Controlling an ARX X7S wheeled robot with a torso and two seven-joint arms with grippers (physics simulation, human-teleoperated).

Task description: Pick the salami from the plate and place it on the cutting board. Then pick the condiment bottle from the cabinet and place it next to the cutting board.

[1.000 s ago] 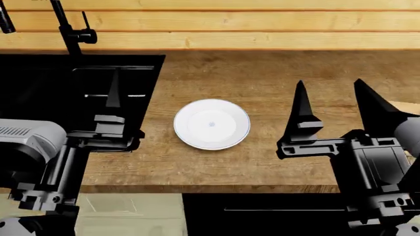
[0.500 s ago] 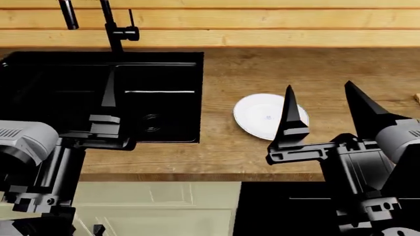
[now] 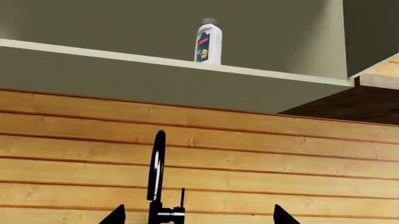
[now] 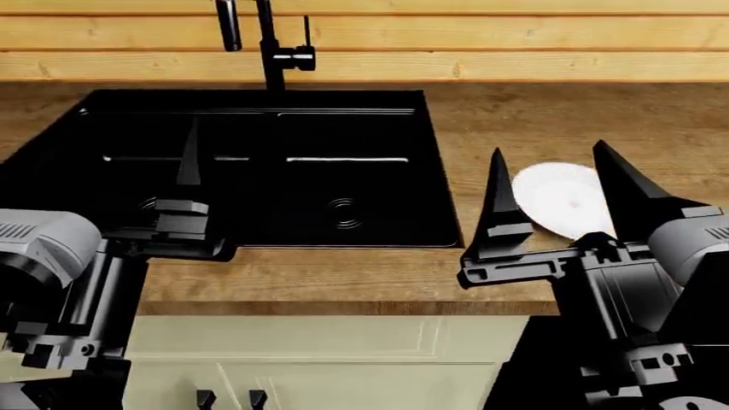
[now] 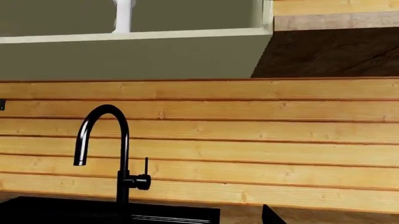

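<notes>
The white plate [image 4: 561,198] lies bare on the wooden counter at the right of the head view, partly behind my right gripper [image 4: 558,184]. That gripper hovers over it, open and holding nothing. My left gripper [image 3: 198,217] is open too, its fingertips wide apart, one finger [image 4: 189,158] standing over the sink. The condiment bottle [image 3: 208,43], white with a dark label, stands upright on the cabinet shelf [image 3: 93,52] high above the faucet. Only its lower white part [image 5: 123,16] shows in the right wrist view. The salami and the cutting board are out of view.
A black sink [image 4: 285,205] is set into the counter at centre left. A black faucet [image 4: 269,43] rises behind it against the wooden plank wall [image 4: 513,51]. Pale cabinet doors [image 4: 330,363] run below the counter edge, with a dark panel [image 4: 535,376] at lower right.
The head view has shifted left along the counter: the plate slid from the centre to the right and the sink and faucet came into the middle. Both grippers stay open.
</notes>
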